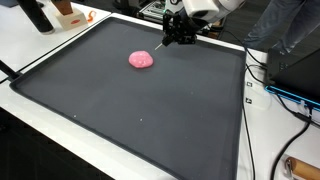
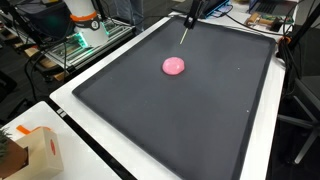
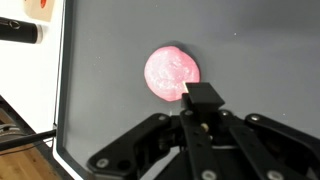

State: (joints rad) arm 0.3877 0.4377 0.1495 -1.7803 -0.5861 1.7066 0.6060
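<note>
A pink lump of putty [image 1: 142, 60] [image 2: 174, 66] [image 3: 172, 73] lies on a large dark tray mat [image 1: 150, 120] [image 2: 200, 130] [image 3: 120, 60], toward its far end. My gripper [image 1: 178, 38] [image 2: 190, 15] [image 3: 203, 97] hovers just beyond the lump, near the mat's far edge. Its jaws are nearly closed. A thin pale stick [image 2: 183, 36] [image 1: 164, 45] hangs from them in both exterior views, slanting down toward the mat beside the putty. In the wrist view the nearly closed fingertips hide most of the stick and overlap the lump's near edge.
A cardboard box [image 2: 28, 150] stands on the white table off one corner of the mat. A black cylinder [image 3: 18, 32] stands on the white surface outside the mat's edge. Cables [image 1: 285, 100] run along another side, and lab equipment [image 2: 85, 20] stands behind.
</note>
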